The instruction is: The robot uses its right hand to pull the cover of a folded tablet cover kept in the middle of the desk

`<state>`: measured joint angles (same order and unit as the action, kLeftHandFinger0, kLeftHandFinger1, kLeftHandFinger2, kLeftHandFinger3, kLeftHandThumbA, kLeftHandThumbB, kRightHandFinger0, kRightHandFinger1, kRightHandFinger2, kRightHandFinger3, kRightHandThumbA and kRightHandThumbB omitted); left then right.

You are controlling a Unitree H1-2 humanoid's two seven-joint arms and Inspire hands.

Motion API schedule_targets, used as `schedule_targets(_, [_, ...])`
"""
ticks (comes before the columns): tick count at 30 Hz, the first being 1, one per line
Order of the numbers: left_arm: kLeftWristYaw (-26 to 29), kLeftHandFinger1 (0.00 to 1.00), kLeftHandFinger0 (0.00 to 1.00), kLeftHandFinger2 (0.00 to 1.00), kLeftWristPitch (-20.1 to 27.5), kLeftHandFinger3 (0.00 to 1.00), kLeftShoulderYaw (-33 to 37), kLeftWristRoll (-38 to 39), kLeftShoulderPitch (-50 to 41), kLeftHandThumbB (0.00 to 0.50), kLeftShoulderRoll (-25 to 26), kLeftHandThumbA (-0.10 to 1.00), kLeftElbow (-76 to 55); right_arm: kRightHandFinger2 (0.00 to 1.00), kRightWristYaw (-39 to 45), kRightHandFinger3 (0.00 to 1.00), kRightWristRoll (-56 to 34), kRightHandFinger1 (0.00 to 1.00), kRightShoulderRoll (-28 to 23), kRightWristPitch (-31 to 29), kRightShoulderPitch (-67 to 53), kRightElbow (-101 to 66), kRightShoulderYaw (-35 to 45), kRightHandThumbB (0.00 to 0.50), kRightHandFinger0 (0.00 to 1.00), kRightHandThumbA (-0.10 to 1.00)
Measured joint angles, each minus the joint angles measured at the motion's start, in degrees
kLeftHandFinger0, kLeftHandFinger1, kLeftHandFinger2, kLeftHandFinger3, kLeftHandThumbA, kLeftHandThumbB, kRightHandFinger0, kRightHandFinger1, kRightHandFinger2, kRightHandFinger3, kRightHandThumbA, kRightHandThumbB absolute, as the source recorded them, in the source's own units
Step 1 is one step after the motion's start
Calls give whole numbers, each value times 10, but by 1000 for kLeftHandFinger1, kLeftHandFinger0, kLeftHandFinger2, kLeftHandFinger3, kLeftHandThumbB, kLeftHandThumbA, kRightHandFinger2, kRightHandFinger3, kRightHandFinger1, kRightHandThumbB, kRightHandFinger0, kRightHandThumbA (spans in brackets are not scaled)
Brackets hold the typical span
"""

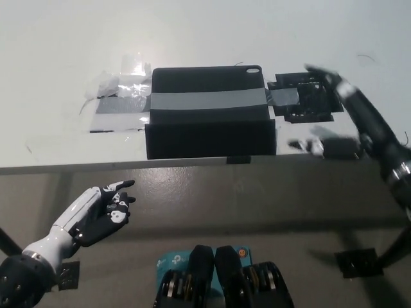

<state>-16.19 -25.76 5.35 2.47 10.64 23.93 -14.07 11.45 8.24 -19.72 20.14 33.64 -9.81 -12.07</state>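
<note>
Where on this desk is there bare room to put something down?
The desk is bare along the far side, behind the tablet cover. Left of the clear tape is bare too. It is crowded right of the cover, where the right hand hovers. The left hand hovers in front of the desk's near edge.

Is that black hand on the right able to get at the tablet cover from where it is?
Probably yes. The right hand is over the desk just beside the cover, with only flat tape between them. It is blurred, so its fingers are unclear.
</note>
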Motion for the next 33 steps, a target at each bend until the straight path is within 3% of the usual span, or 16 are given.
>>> schedule_targets(6, [0,833,764,961,-1,1000,-1,0,0,114,-1,1000,-1,1000,-2,1000,56,1000,33,9,93,60,-52,500,1000,1000])
schedule_targets(8, [0,833,765,961,-1,1000,-1,0,0,84,-1,1000,-2,1000,-1,1000,75,1000,45,13,109,82,-75,500,1000,1000])
schedule_targets(17, [0,843,743,975,-2,1000,0,0,1,61,-1,1000,-14,1000,23,1000,166,1000,72,32,157,203,-212,500,1000,1000])
schedule_targets(33, [-3,843,762,972,-4,1000,1,-1,15,78,-1,1000,-14,1000,25,1000,241,1000,78,-3,175,395,-251,498,1000,1000])
